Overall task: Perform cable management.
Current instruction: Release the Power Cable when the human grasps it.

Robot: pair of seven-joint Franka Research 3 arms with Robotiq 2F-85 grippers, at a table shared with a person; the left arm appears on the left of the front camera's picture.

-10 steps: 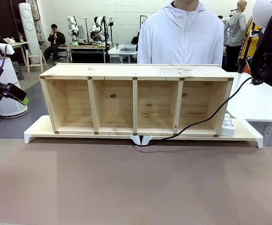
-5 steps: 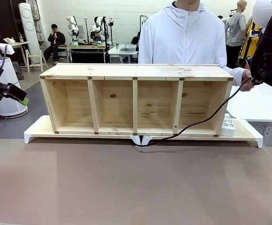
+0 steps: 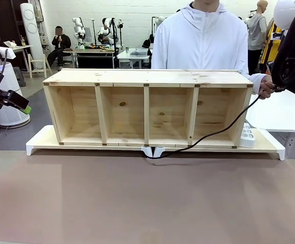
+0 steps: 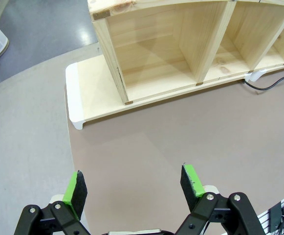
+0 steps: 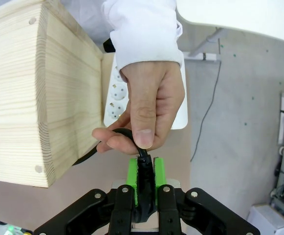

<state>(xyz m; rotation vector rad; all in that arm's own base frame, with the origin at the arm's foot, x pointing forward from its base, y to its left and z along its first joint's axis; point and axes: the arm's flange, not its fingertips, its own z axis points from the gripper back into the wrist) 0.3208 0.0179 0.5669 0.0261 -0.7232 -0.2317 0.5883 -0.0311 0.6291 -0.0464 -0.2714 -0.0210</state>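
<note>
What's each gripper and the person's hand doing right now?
Left gripper: open, holding nothing.
Right gripper: shut on the cable.
Person's hand: pinching the same cable just beside the right gripper.

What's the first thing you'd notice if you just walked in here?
Probably the big wooden shelf with four open compartments, standing along the back edge of the table. At its right end, the person's hand pinches the black cable just beside the right gripper, which is shut on it.
</note>
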